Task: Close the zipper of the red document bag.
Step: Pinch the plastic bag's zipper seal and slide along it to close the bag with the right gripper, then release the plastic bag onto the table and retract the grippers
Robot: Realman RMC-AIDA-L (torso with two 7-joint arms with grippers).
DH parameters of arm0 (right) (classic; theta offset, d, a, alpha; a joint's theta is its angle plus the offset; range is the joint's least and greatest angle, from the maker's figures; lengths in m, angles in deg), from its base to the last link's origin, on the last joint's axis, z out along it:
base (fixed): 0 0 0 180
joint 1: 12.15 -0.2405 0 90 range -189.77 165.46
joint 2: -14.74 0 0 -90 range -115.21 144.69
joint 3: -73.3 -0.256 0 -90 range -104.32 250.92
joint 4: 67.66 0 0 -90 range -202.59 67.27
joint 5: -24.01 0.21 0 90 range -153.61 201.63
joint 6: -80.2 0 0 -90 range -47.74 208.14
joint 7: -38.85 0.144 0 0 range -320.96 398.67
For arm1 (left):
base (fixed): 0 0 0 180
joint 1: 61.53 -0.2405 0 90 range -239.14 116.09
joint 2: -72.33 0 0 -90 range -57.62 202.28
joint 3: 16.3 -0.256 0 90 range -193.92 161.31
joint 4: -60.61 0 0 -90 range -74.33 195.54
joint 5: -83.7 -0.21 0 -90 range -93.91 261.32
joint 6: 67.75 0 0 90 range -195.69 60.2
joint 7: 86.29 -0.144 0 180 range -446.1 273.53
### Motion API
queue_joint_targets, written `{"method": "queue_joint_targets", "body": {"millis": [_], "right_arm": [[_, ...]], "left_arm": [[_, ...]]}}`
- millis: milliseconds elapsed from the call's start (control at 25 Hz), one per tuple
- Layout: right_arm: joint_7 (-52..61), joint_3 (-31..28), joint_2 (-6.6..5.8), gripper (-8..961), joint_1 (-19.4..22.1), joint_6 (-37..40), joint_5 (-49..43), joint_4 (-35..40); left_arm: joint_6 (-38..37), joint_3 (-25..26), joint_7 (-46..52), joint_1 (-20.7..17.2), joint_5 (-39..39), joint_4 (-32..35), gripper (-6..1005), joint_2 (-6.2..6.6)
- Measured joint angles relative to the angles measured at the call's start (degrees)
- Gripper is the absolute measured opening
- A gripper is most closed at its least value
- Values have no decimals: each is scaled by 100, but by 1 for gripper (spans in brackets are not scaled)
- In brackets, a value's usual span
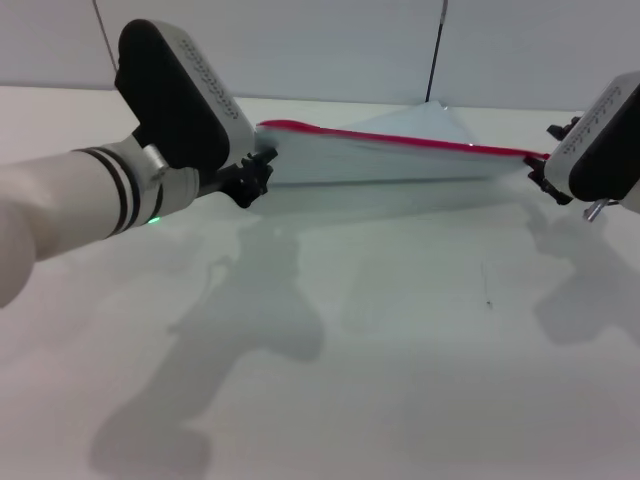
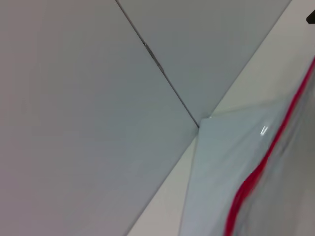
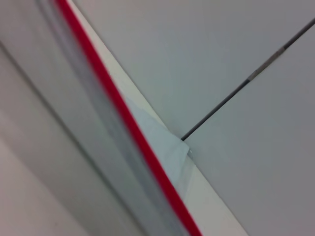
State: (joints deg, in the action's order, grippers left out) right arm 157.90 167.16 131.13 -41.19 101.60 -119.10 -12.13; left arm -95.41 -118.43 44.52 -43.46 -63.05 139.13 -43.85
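Observation:
The red document bag (image 1: 390,162), a translucent pale pouch, hangs stretched between my two grippers a little above the white table (image 1: 400,350). Its zipper (image 1: 400,138) runs as a thin red strip along the upper edge. My left gripper (image 1: 262,170) grips the bag's left end, and my right gripper (image 1: 537,172) is opening at the right end where the red strip stops. One corner of the pouch rises behind the strip. The left wrist view shows the zipper (image 2: 251,182) and the bag (image 2: 221,162) up close. In the right wrist view the zipper (image 3: 123,110) crosses the picture along the bag (image 3: 165,142).
A pale wall (image 1: 300,40) with dark vertical seams stands right behind the bag. The arms and the pouch cast shadows on the table in front.

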Motion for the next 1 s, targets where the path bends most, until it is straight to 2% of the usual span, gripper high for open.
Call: {"method": "queue_joint_targets", "body": {"millis": [240,600,640,680,760,840,880,1000], "right_arm": [[387,-16,4,383,-13,-134,-25,-26],[986,266,22,666,206,-260,112,249],[1098,366,22,666,277,-365,183,348],[1175,490,23,666,378,-573,303,461],[1230,795,24,665,610,-1115,630,653],[1234,1172,21,665,810,-1826,1063,769],[1236,1366,18,665,878,-2148,1258,796],[1241,1950,19,664,1052,-3311,1802,735]], "left_arm": [[50,-5,36,69,42,-71,297,-8],[222,-8,274,6,92,45,488,-10],[350,-8,375,-30,94,61,509,-10],[483,-5,475,-65,94,67,530,-9],[893,-15,710,-182,106,74,650,-10],[1840,-139,928,-455,317,19,771,-9],[1840,-139,928,-455,317,19,785,-9],[2772,-347,950,-649,572,-195,825,-10]]}}
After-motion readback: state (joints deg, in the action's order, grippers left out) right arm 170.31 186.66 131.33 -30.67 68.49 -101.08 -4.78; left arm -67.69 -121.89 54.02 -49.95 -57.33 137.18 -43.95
